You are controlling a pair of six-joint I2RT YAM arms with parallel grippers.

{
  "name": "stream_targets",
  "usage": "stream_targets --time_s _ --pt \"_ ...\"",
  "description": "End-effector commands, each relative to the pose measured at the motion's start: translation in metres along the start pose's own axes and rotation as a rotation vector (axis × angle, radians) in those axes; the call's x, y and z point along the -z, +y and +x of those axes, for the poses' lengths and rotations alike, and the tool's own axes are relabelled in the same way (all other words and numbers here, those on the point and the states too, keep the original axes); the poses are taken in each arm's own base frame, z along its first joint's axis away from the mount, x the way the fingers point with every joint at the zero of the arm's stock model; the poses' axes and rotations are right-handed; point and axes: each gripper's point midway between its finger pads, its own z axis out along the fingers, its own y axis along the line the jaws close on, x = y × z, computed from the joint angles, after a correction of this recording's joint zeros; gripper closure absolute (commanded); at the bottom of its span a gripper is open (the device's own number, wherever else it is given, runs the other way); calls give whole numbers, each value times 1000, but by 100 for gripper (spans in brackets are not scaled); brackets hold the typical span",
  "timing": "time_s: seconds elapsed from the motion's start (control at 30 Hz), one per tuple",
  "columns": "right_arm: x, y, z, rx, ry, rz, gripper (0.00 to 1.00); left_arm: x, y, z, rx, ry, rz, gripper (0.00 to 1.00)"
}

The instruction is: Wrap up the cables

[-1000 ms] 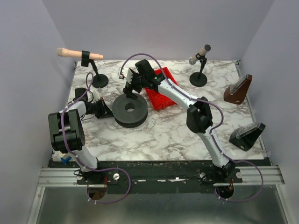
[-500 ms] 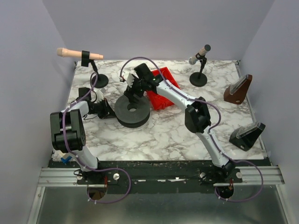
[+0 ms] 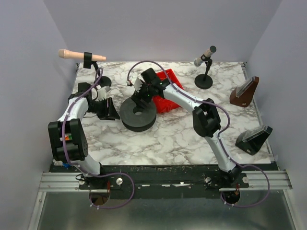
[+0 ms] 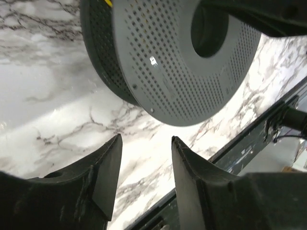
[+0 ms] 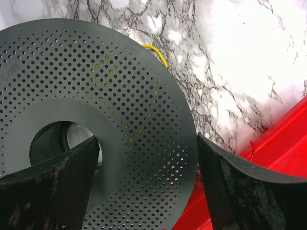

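Note:
A black perforated spool (image 3: 138,114) lies flat on the marble table (image 3: 172,139). The yellow cable shows as a small loop (image 5: 158,51) poking out past the spool's rim, and as yellow specks through the flange holes. A tiny bit of yellow cable (image 4: 109,2) also shows at the spool's edge in the left wrist view. My right gripper (image 3: 142,98) is over the spool (image 5: 120,96) and open: one finger sits at the hub hole, the other just outside the rim. My left gripper (image 4: 146,143) is open and empty, left of the spool (image 4: 177,57).
A red bin (image 3: 165,93) sits right behind the spool, its wall (image 5: 283,158) next to my right finger. Two microphones on stands (image 3: 81,56) (image 3: 205,55) stand at the back. A brown holder (image 3: 244,92) and a black holder (image 3: 253,139) sit at the right.
My left gripper has opened and risen a little beside the spool. My right gripper has come down over the spool's flange, its jaws narrowing slightly.

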Motion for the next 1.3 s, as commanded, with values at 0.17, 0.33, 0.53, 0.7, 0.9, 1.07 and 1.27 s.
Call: stream_targets --time_s 0.17,0.33,0.53,0.7,0.9,1.07,1.27 --pt "34 12 -46 -23 -137 -16 13 36 -8 9 -202 29 -100 52" --pt "51 -1 -68 -9 -189 60 9 53 -7 -7 -289 -42 -186 51" --pt "90 -14 -97 -9 -262 163 4 65 -16 -16 -344 -122 -210 49" --pt "149 -16 -111 -9 -363 288 0 82 -24 -38 -448 -279 -269 41" --pt "231 -33 -72 -144 -453 486 0 107 -28 -74 -511 -568 -385 27" --pt "289 -62 16 -371 -502 700 0 123 1 -96 -411 -737 -550 25" --pt "323 -68 123 -521 -472 920 0 140 37 -105 -278 -1015 -687 10"
